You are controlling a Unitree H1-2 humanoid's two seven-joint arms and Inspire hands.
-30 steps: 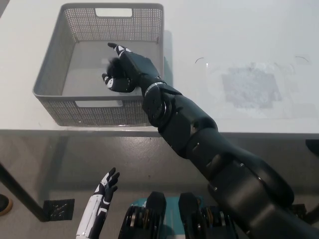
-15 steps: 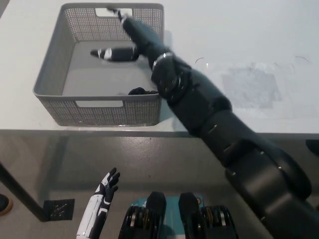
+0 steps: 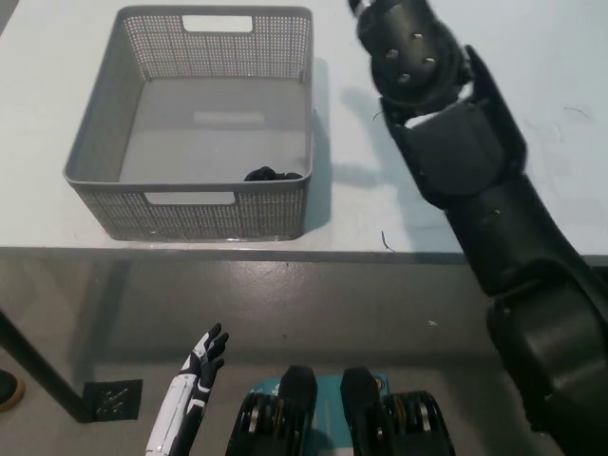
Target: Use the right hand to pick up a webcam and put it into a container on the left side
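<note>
Right arm [image 3: 475, 180] swung out of basket [image 3: 104, 142], webcam [image 3: 271, 175] left inside, left hand [image 3: 195, 380] low (fingers spread, empty), right fingers unseen

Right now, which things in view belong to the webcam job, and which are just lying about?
Part of the job:
- small black webcam, lying inside the basket at its near right corner
- grey perforated plastic basket on the table's left
- black right arm, raised over the table; its hand is out of frame

Just there:
- white table
- white left hand, low beside the body, open
</note>
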